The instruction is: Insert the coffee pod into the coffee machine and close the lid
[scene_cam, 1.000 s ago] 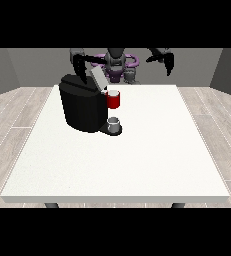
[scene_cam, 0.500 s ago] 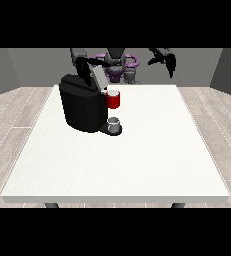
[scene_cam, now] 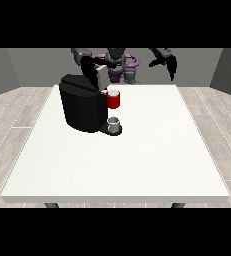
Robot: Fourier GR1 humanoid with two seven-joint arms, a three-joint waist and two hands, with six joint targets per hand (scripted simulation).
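Observation:
The black coffee machine (scene_cam: 81, 107) stands on the white table (scene_cam: 137, 160) at the back left. It has a red front part (scene_cam: 114, 100) above a small grey cup (scene_cam: 114, 124). The hand at the view's left (scene_cam: 90, 71) is above the machine's top, its fingers stretched down beside a pale grey lid part (scene_cam: 102, 76). The hand at the view's right (scene_cam: 168, 62) hangs in the air beyond the table's far edge, fingers relaxed and holding nothing. The coffee pod's pale top shows in the red part.
The robot's torso (scene_cam: 118, 64) stands behind the table's far edge. Wooden floor surrounds the table. The white tabletop stretches in front of and to the right of the machine.
The hand at the view's left has shifted slightly right and down over the machine's top. The hand at the view's right has drifted a little further right.

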